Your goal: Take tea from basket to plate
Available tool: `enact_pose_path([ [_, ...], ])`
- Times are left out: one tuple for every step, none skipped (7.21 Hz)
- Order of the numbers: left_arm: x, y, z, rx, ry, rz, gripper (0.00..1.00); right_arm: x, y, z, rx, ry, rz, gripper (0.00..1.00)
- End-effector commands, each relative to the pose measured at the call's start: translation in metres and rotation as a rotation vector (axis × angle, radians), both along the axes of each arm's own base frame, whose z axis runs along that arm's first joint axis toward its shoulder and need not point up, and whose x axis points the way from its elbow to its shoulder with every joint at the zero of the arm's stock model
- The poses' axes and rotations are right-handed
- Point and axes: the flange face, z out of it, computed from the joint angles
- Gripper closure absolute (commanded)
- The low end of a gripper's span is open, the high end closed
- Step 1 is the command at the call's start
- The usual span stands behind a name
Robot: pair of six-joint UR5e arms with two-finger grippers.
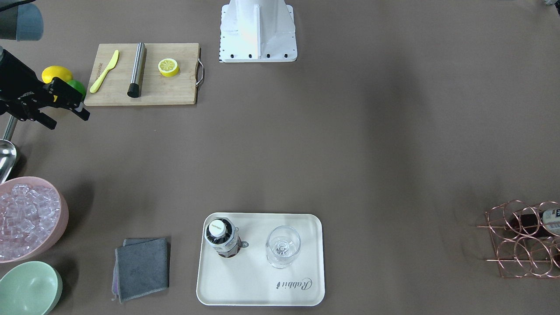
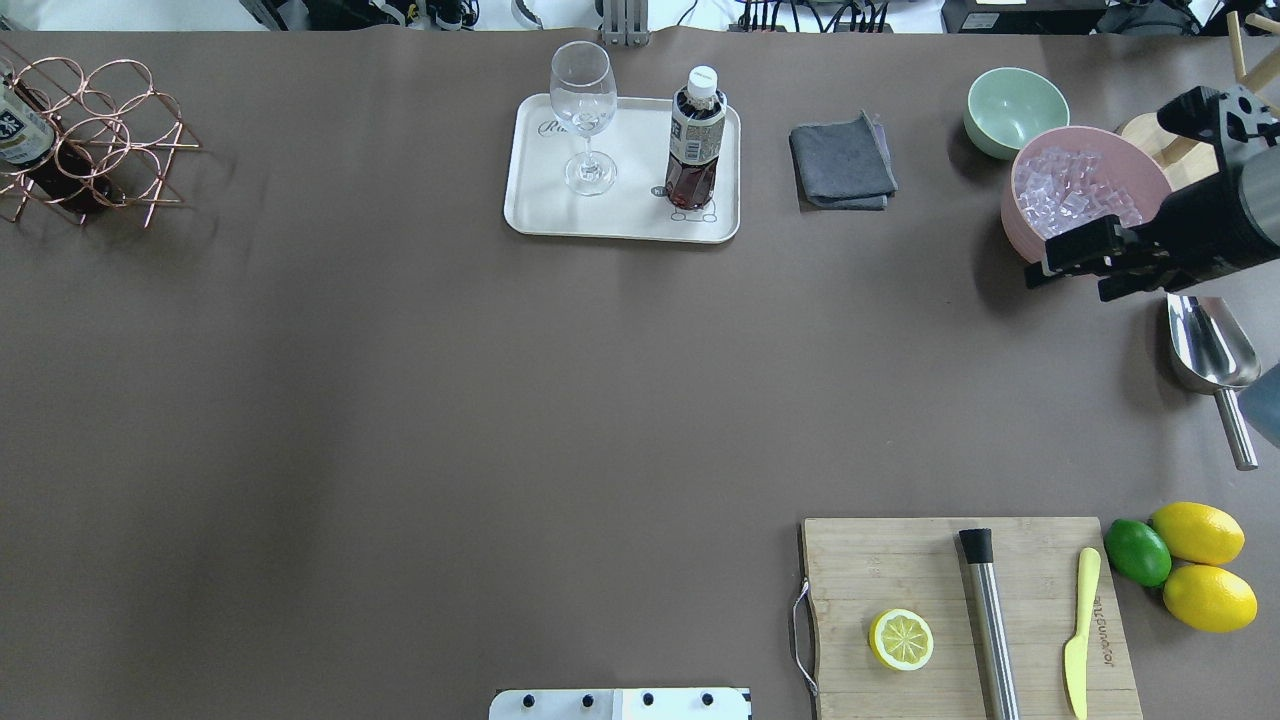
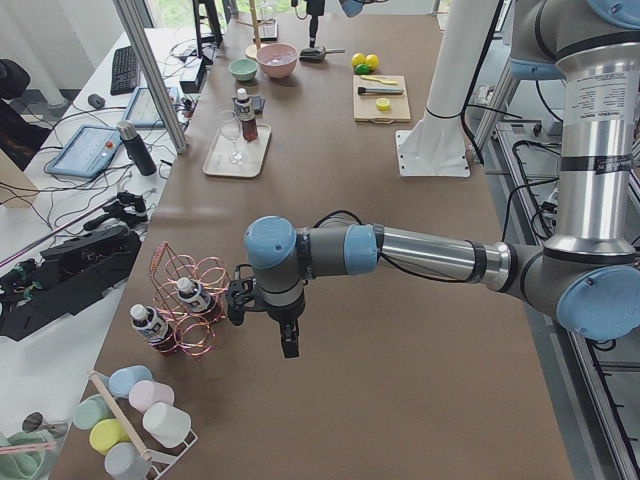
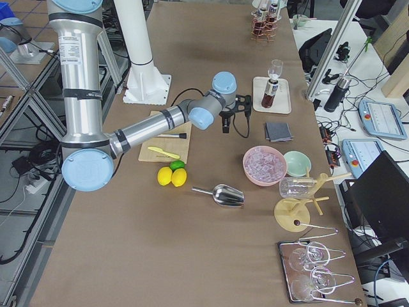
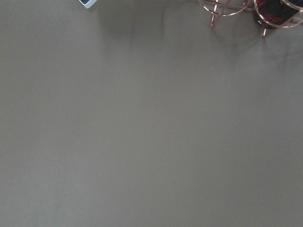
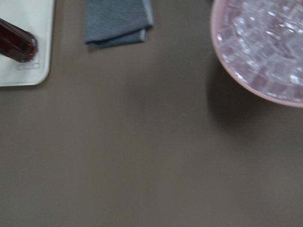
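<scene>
One tea bottle [image 2: 695, 140] stands upright on the cream plate [image 2: 620, 215], beside a wine glass [image 2: 583, 115]; it also shows in the front view [image 1: 222, 238]. The copper wire basket [image 2: 100, 130] stands at the table's far left corner and holds two more bottles [image 3: 150, 325]. My right gripper [image 2: 1070, 285] is open and empty, hovering in front of the pink ice bowl. My left gripper [image 3: 262, 322] shows only in the exterior left view, low over the table next to the basket [image 3: 195, 290]; it is open.
A grey cloth [image 2: 842, 160], a mint-green bowl [image 2: 1015, 110] and a pink bowl of ice [image 2: 1080, 190] lie right of the plate. A steel scoop [image 2: 1210, 350] lies under the right arm. A cutting board [image 2: 965, 620] holds a lemon half, a steel tool and a yellow knife; lemons and a lime lie beside it.
</scene>
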Motion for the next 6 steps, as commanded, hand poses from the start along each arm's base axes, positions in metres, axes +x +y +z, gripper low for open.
enact_pose_path([
  [0.018, 0.002, 0.011, -0.003, -0.039, 0.064, 0.02, 0.055, 0.026, 0.103, -0.195, 0.067, 0.037, 0.00],
  [0.019, -0.001, 0.001, 0.026, -0.016, 0.060, 0.02, 0.077, 0.039, 0.140, -0.178, 0.103, 0.015, 0.00],
  [0.022, -0.002, -0.003, 0.061, 0.019, 0.060, 0.02, 0.102, 0.045, 0.172, -0.142, 0.133, 0.001, 0.00],
  [0.023, 0.004, 0.007, 0.137, 0.024, 0.136, 0.02, 0.128, 0.047, 0.196, -0.110, 0.170, -0.018, 0.00],
  [0.019, 0.011, 0.008, 0.204, 0.027, 0.207, 0.02, 0.150, 0.047, 0.210, -0.102, 0.208, -0.046, 0.00],
  [0.018, 0.009, 0.002, 0.230, 0.023, 0.223, 0.02, 0.177, 0.050, 0.223, -0.106, 0.244, -0.087, 0.00],
])
